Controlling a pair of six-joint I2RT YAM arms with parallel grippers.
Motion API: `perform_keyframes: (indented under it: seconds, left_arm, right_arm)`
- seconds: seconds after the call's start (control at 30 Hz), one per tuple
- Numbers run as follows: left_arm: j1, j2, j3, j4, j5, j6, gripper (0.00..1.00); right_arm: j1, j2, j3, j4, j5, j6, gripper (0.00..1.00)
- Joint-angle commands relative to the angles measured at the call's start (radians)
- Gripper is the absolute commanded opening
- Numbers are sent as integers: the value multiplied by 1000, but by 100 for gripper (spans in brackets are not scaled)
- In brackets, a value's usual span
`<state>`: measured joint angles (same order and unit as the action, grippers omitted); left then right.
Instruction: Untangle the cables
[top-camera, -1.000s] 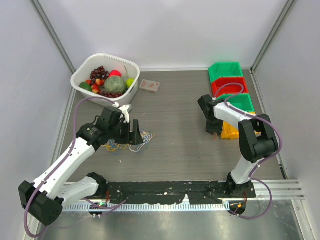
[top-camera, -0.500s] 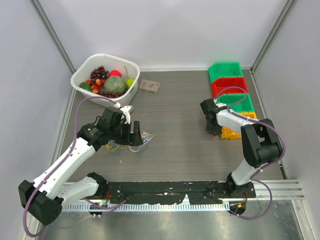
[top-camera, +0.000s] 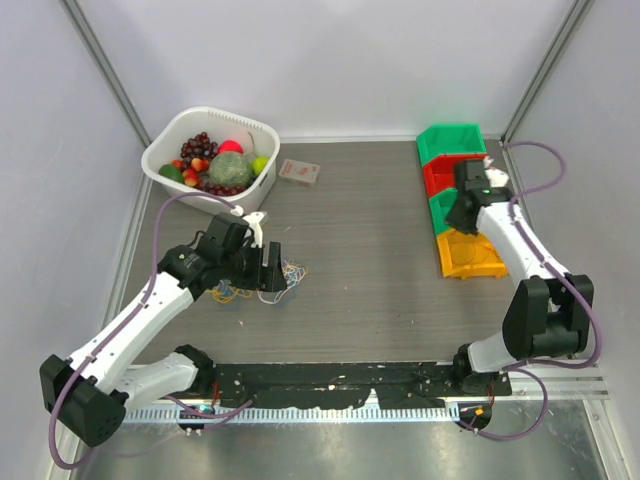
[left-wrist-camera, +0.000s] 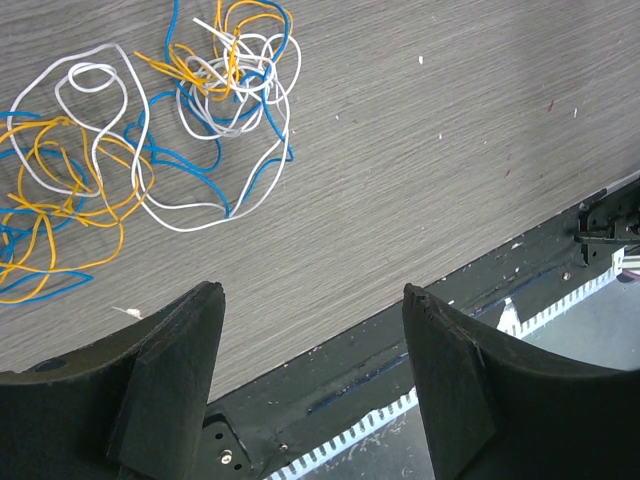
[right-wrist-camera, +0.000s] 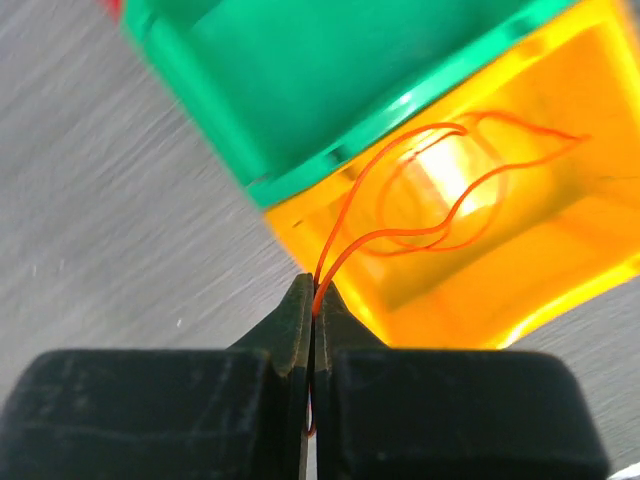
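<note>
right wrist, thin curly orange cable (right-wrist-camera: 400, 235), pinched

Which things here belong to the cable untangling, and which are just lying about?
Job: tangle of thin yellow, blue and white cables; thin red-orange cable pinched in the right claw; open left claw.
Lying about: white plastic basket of fruit; small flat reddish box; green, red and yellow plastic bins.

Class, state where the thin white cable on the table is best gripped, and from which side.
Probably the lower loop of the thin white cable, from straight above: it lies flat on the grey table, clear of the yellow-blue knot.
</note>
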<state>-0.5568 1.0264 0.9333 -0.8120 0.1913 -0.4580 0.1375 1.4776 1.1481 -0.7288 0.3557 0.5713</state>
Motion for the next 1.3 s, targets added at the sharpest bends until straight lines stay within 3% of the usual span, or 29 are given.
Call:
perform_keyframes:
  seconds: [0.0, 0.17, 0.57, 0.87, 1.1, 1.2, 1.27]
  left_arm:
    - [-12, -2, 48, 20, -3, 28, 75]
    - [-14, -20, 50, 4, -24, 45, 75]
    - [-14, -40, 45, -10, -55, 71, 76]
    - [-14, -31, 41, -4, -61, 70, 77]
    - [-14, -20, 44, -6, -56, 59, 78]
    - [-14, -19, 47, -9, -59, 50, 79]
    - [-14, -14, 48, -10, -56, 44, 80]
  right_arm:
    - [-174, -10, 7, -87, -70, 12, 1]
    - [-271, 68, -22, -12, -228, -11, 1]
    - [-343, 274, 22, 75, -229, -103, 2]
    - [-342, 133, 71, -63, -199, -123, 34]
    - [-342, 43, 122, -191, -166, -139, 48]
    - [-342, 1, 147, -207, -143, -163, 60]
    - [-340, -13, 153, -195, -146, -180, 62]
